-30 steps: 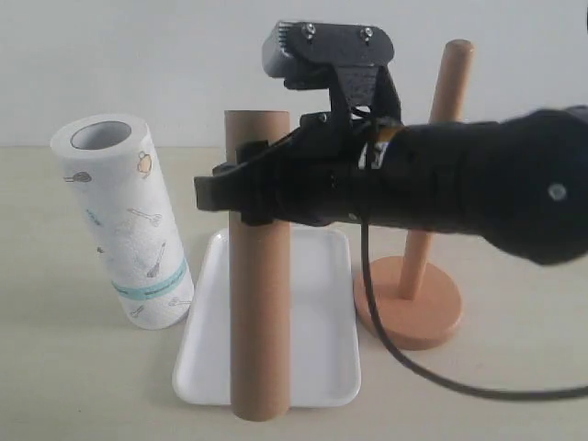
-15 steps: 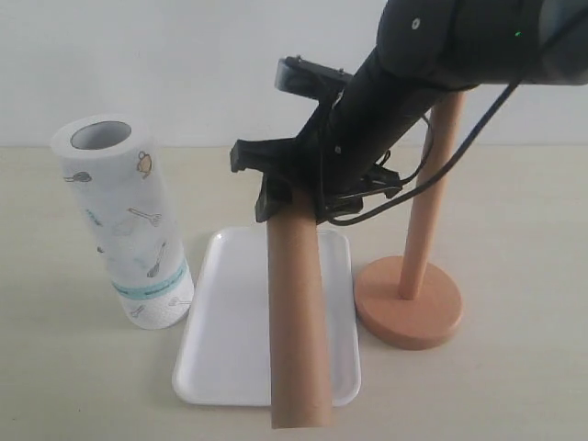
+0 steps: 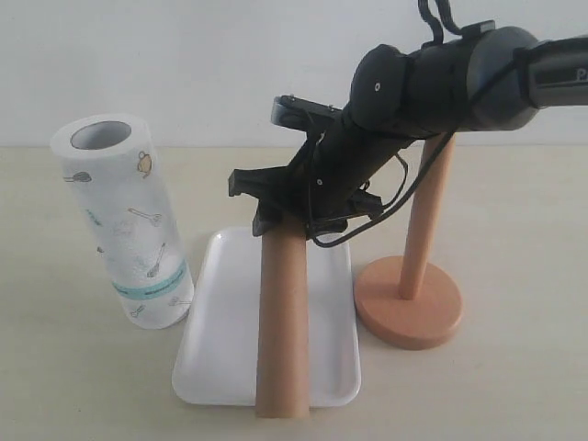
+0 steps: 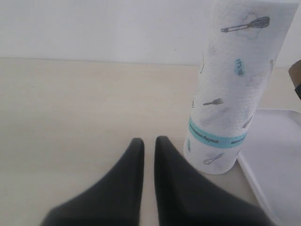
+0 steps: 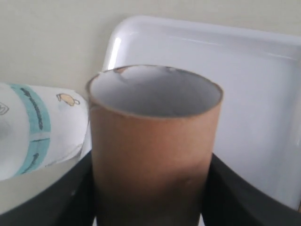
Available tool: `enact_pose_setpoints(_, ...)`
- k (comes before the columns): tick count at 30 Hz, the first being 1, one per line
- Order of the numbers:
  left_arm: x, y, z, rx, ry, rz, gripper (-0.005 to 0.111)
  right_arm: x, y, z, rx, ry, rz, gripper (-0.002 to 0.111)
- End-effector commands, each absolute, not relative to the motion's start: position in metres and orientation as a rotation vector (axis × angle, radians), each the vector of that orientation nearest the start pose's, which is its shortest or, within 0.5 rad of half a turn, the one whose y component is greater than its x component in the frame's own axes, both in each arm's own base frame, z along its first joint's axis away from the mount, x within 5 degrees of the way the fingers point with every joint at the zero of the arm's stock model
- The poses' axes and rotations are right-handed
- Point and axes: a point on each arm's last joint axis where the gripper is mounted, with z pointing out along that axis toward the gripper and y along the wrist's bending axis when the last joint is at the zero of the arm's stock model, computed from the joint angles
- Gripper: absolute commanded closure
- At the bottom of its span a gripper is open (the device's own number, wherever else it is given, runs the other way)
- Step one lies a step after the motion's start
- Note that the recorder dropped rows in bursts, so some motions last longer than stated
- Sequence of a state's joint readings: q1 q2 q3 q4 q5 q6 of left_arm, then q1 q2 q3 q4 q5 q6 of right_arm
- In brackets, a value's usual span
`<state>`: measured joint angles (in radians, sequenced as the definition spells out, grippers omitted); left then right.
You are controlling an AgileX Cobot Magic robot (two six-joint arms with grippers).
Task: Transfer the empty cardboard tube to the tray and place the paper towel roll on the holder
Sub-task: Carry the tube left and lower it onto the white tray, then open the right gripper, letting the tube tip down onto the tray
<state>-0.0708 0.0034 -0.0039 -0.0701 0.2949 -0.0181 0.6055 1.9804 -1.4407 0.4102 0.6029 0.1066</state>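
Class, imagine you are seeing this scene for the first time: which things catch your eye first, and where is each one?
The brown cardboard tube stands out most, held tilted well over at its far end by the right pincer over the white tray in the middle. Left of the tray the printed paper towel roll stands upright. Right of the tray is the wooden holder, with nothing on its post.

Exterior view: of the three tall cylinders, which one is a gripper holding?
The plain brown cardboard tube, clamped near its far end by the right gripper. The printed paper towel roll and the wooden holder stand alone, untouched.
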Motion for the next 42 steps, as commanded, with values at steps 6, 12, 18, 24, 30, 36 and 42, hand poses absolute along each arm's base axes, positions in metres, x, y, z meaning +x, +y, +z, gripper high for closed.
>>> enact_pose_setpoints(6,0.054,-0.006,0.186,-0.006,1.781,-0.133,0.099,0.348,0.261,0.206,-0.285,2.620,0.659,0.077)
enact_pose_setpoints(12,0.054,-0.006,0.186,-0.006,1.781,-0.133,0.099,0.348,0.261,0.206,-0.268,2.632,0.667,0.051)
enact_pose_setpoints(18,0.054,-0.005,0.187,-0.003,1.780,-0.129,0.099,0.348,0.261,0.206,-0.241,2.634,0.674,0.051)
enact_pose_setpoints(24,0.054,-0.005,0.187,-0.003,1.780,-0.129,0.099,0.348,0.261,0.206,-0.231,2.636,0.676,0.040)
enact_pose_setpoints(30,0.054,-0.005,0.187,-0.003,1.780,-0.129,0.099,0.347,0.261,0.206,-0.172,2.664,0.690,0.031)
enact_pose_setpoints(36,0.054,-0.005,0.187,-0.003,1.780,-0.129,0.099,0.343,0.260,0.213,-0.179,2.701,0.696,0.060)
enact_pose_setpoints(42,0.054,-0.005,0.187,-0.003,1.780,-0.129,0.099,0.337,0.259,0.230,-0.362,2.693,0.675,0.108)
